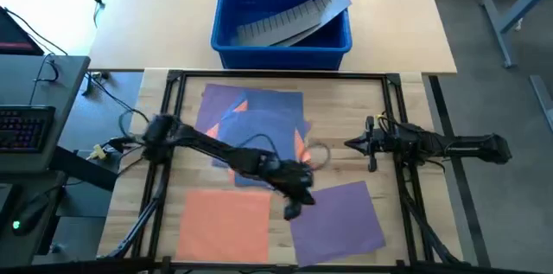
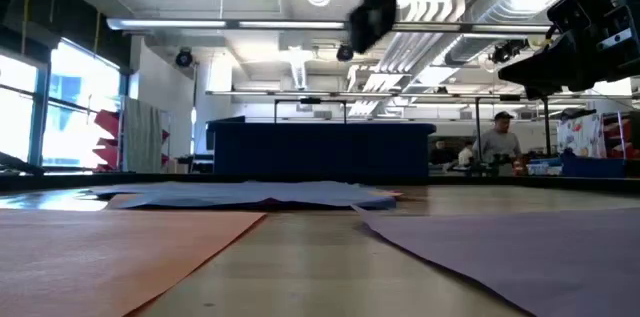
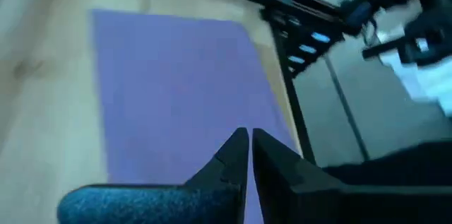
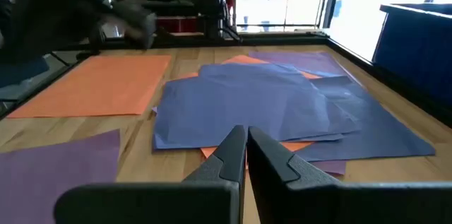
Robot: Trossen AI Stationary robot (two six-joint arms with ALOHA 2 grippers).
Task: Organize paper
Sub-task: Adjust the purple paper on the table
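High view: the left gripper (image 1: 294, 203) hangs over the wooden table (image 1: 337, 110), right at the near left edge of a flat purple paper sheet (image 1: 339, 214). In the left wrist view its two dark fingers (image 3: 233, 155) are pressed together with nothing between them, above that same purple sheet (image 3: 176, 90). Just left of it lies a flat orange paper sheet (image 1: 226, 220). Farther back sits a messy pile of blue, purple and orange paper sheets (image 1: 257, 131). The right gripper (image 1: 356, 144) waits at the right side of the table, fingers together and holding nothing. A blue plastic bin (image 1: 282, 15) holding a grey ridged strip (image 1: 289, 20) stands beyond the pile
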